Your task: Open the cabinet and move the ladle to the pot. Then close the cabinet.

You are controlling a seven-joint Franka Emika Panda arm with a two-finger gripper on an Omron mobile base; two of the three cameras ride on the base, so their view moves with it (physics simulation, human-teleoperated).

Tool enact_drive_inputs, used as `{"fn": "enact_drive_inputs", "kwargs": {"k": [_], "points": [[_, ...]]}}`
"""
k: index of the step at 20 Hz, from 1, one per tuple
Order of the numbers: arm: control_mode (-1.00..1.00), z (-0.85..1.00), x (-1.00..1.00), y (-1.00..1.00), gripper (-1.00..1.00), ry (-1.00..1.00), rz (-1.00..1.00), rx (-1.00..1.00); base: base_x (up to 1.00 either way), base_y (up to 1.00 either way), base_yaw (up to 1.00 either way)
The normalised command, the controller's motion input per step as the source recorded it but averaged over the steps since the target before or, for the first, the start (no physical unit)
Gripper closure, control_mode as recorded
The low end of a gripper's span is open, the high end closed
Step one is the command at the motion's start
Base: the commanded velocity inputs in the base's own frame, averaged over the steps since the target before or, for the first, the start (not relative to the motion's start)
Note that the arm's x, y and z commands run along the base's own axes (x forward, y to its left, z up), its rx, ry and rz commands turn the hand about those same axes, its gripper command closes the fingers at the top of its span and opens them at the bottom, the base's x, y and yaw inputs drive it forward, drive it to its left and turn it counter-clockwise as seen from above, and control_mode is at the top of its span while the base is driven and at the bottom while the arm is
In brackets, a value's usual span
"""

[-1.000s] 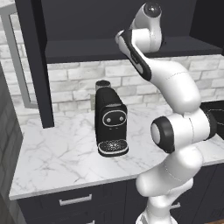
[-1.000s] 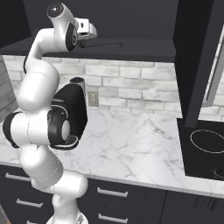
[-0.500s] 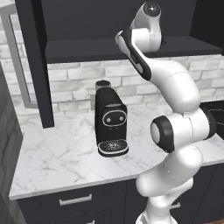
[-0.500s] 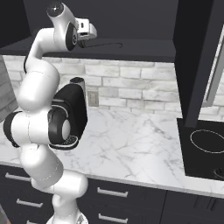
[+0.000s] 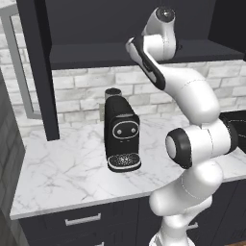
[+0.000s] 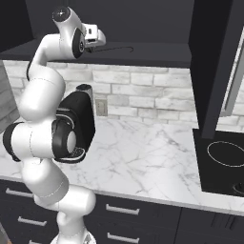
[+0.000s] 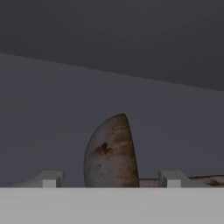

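Inside the open cabinet (image 6: 143, 52), the claw (image 7: 109, 179) stands wide, fingertips (image 7: 50, 178) straddling the ladle (image 7: 111, 151) bowl at 12 o'clock. Its handle apparently runs toward 3 o'clock; no grip yet.

Ladle (image 7: 111, 153) bowl dull, rust-mottled, maybe metal; counter (image 5: 72, 163) glossy veined marble.

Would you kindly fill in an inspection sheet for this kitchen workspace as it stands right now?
Surface: white marble counter, bare in the middle.
Job's things: cabinet doors open; ladle lies on its shelf, bowl between the fingertips.
Clutter: black coffee machine on the counter.
Grippers: gripper inside the cabinet, jaws apart either side of the ladle.
Cables: nothing seen.
Surroundings: brick backsplash, black cooktop, dark drawers.
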Motion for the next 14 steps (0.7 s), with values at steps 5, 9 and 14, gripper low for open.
{"fn": "enact_drive_inputs", "kwargs": {"k": [5, 9, 14], "points": [[-1.0, -0.13, 0.0, 0.0, 1.0, 0.03, 0.0, 0.0, 0.0, 0.0, 0.0], [-1.0, -0.01, -0.26, 0.0, 1.0, -0.09, 0.0, 0.0, 0.0, 0.0, 0.0], [-1.0, 0.0, -0.75, 0.0, 1.0, -0.21, 0.0, -0.01, 0.0, 0.0, 0.0]]}}
